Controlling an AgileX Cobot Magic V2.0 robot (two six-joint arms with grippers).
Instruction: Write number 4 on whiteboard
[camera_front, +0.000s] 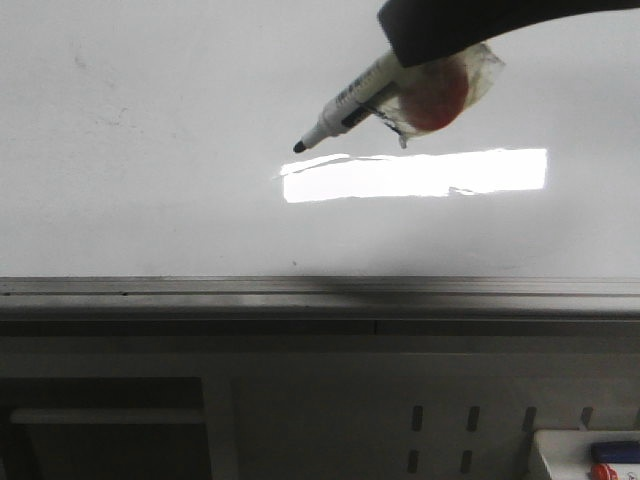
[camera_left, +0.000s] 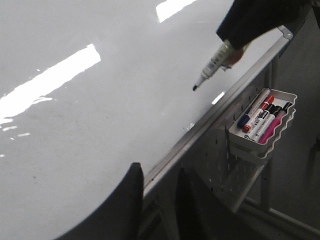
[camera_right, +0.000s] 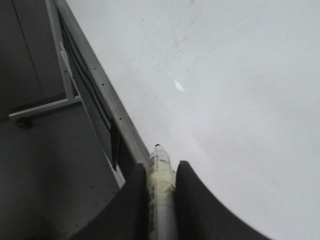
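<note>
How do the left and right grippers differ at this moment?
The right gripper is shut on a white marker aimed at the whiteboard; the left gripper holds nothing, its fingers apart. The right reaches over the board's face; the left sits by the grey rim. Both have dark fingers.

I count one whiteboard (camera_front: 150, 120) in front of me, with one grey metal rim (camera_front: 300, 290) along its near edge. On its gloss the front view shows one bright rectangular reflection (camera_front: 415, 174); my left wrist view shows two. I have one marker (camera_front: 345, 105) in my right gripper (camera_right: 161, 200), pinched between its two dark fingers. My left gripper (camera_left: 159, 210) also shows two fingers, with nothing between them. Beside the board hangs one white tray (camera_left: 280, 132), and in it I make out about five pens (camera_left: 260, 117), though they overlap, so that number is not certain. I count no drawn strokes on the board.
</note>
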